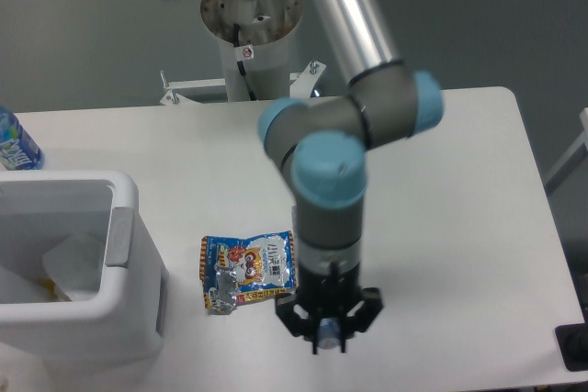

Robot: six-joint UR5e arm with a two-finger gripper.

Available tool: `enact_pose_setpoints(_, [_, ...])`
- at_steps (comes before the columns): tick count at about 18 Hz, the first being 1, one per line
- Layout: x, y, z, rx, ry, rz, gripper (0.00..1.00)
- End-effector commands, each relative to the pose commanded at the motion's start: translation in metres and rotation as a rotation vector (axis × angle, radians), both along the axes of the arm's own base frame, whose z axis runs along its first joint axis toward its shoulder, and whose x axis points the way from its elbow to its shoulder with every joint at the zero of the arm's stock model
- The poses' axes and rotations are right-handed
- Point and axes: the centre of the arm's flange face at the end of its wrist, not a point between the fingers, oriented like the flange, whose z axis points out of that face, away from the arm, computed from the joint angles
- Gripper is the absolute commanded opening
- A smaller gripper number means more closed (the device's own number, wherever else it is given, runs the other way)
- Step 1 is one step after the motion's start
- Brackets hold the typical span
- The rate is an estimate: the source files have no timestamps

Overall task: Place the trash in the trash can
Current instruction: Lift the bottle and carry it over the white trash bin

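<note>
The trash I can see is a blue foil snack wrapper (248, 270) with orange edges, lying flat on the white table just right of the trash can. The trash can (126, 227) is a large white bin with a thick rim at the front left, with crumpled pale material inside. My gripper (329, 335) points down at a slant near the table's front edge, to the right of the wrapper and apart from it. Its black fingers show below the wrist flange, partly open. A clear unlabelled bottle shows partly between the fingers.
A blue-labelled bottle (14, 142) stands at the far left edge behind the bin. The arm's base column (248, 34) rises behind the table's back edge. A dark object (574, 346) sits off the front right corner.
</note>
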Motion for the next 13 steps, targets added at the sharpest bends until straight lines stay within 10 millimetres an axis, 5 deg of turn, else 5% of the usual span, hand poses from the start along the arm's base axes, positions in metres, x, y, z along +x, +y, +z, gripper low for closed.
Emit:
enact_pose_setpoints(4, [0.005, -0.009, 0.048, 0.157, 0.033, 0.110, 0.33])
enact_pose_setpoints(9, [0.028, -0.014, 0.077, 0.193, 0.041, 0.113, 0.33])
enact_pose_setpoints(13, [0.071, -0.011, 0.116, 0.234, 0.076, 0.065, 0.33])
